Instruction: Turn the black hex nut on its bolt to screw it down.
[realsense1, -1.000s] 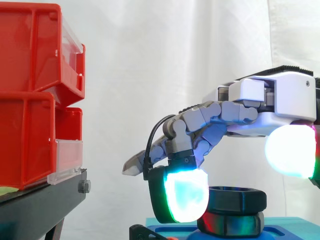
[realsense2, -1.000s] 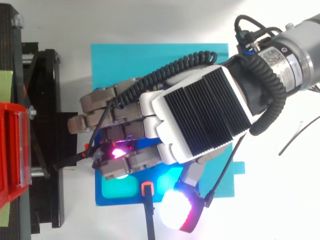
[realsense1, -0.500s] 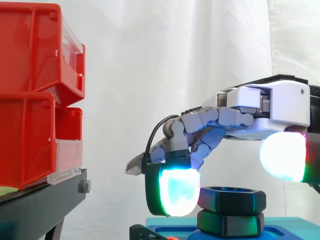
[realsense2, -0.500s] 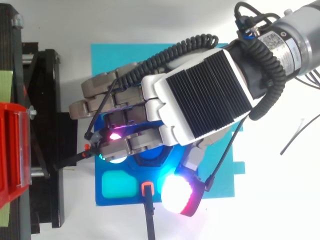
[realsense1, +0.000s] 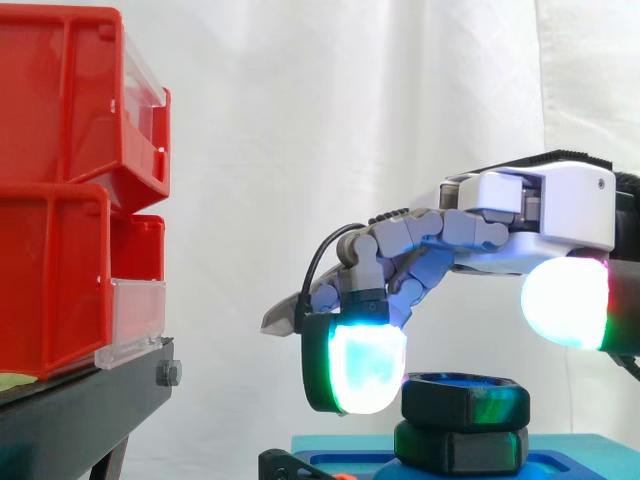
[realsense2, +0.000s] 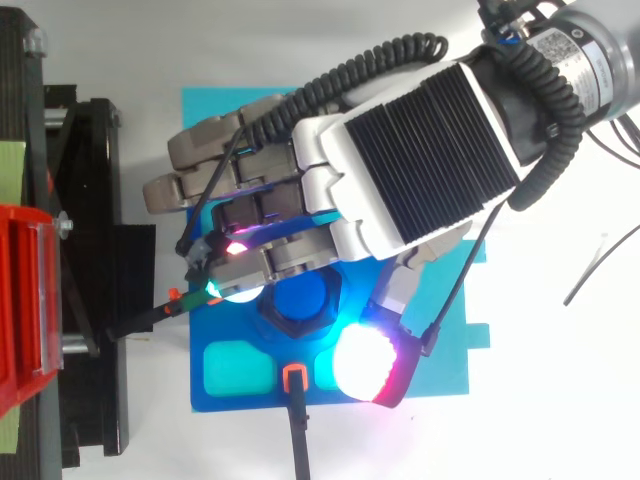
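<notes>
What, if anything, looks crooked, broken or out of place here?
Nothing stands out. The black hex nut sits about level on its blue bolt, the open hand hangs over it without gripping, and the red bins sit stacked.

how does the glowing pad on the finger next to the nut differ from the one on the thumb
The finger pad glows cyan with a green edge; the thumb pad glows white with a reddish edge. The finger pad hangs low, level with the top of the nut on its left; the thumb pad sits higher, above and to the right of the nut. Both are thick rounded tips of the same hand.
</notes>
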